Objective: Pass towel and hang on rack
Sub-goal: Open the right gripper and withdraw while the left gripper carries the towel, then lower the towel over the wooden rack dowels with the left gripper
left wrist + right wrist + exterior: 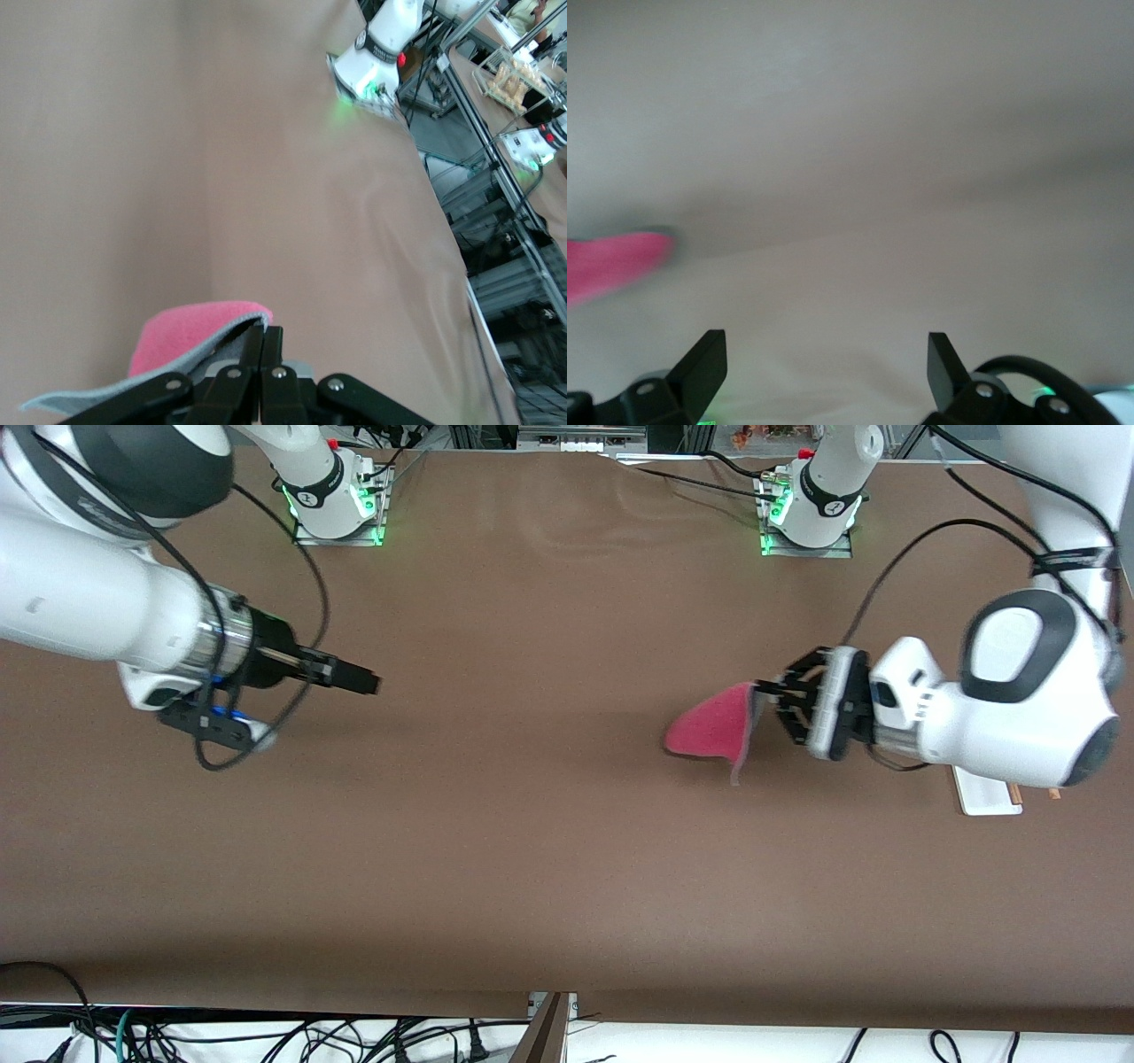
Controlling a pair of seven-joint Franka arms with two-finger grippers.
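The right gripper (368,683) is hovering high over the worktop (532,850) at the right arm's end, its fingers (709,365) standing wide apart and holding nothing; it looks to be waiting with its part done. The towel (713,731) is hanging over the worktop nearer the left arm's end, pink-red face showing, with a grey edge drooping down. The left gripper (769,689) is gripping it by one edge, its fingers (270,354) pressed together on the cloth, so the towel is trailing out from the fingertips toward the right arm. The rack (985,793) is lying the contrary way, under the left arm's wrist and a little nearer the front camera, with only a corner of its white base and the tips of its brown rods peeking out. The hanging move is therefore likely to need the left arm swinging the towel back toward itself and over the rods.
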